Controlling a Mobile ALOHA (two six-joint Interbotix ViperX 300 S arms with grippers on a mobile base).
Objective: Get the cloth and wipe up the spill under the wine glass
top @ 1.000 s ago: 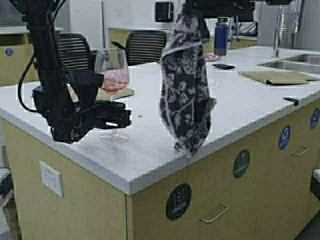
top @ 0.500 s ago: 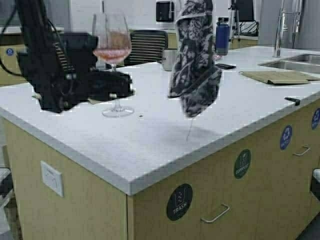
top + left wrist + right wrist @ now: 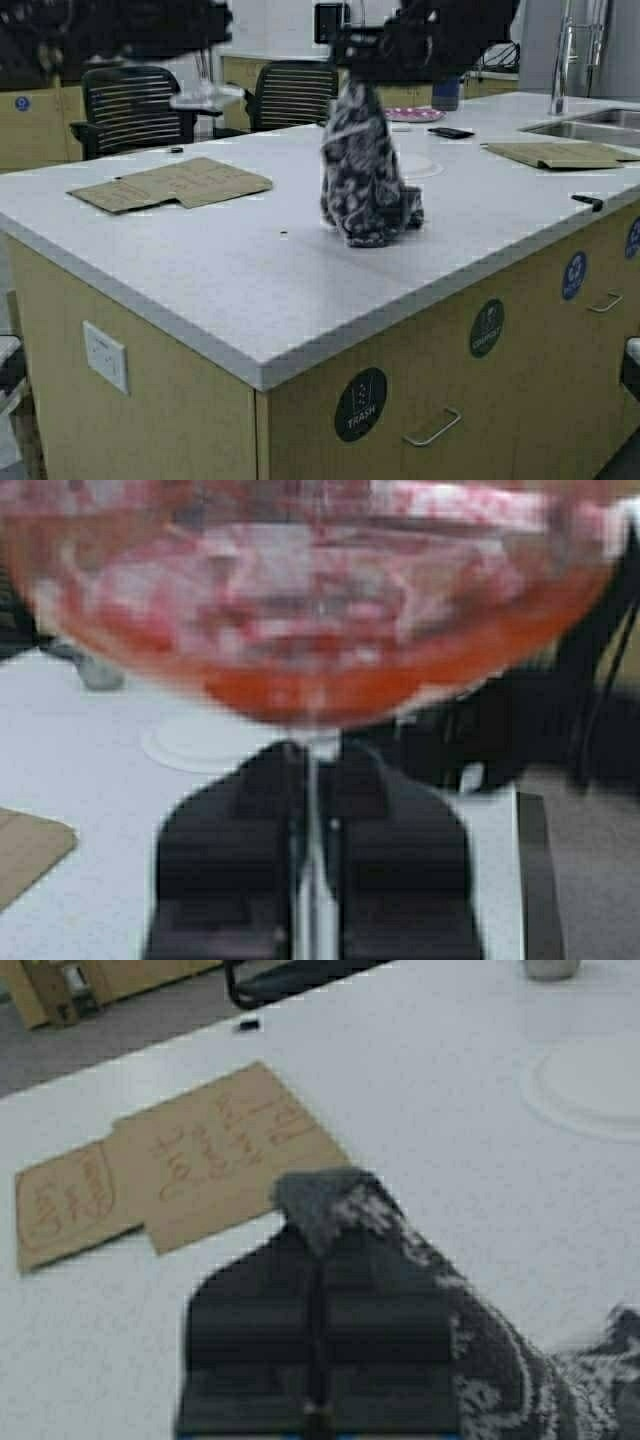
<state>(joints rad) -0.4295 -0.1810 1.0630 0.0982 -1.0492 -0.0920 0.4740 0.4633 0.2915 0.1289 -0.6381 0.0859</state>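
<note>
Left gripper (image 3: 310, 880): fingers pinch the wine glass (image 3: 310, 610) by its thin stem, lifted off the counter (image 3: 200, 270); fragile, top-heavy.
Right gripper (image 3: 318, 1360): fingers clamp the cloth (image 3: 362, 180) by its top; limp, light, its tail bunched on the counter.
</note>
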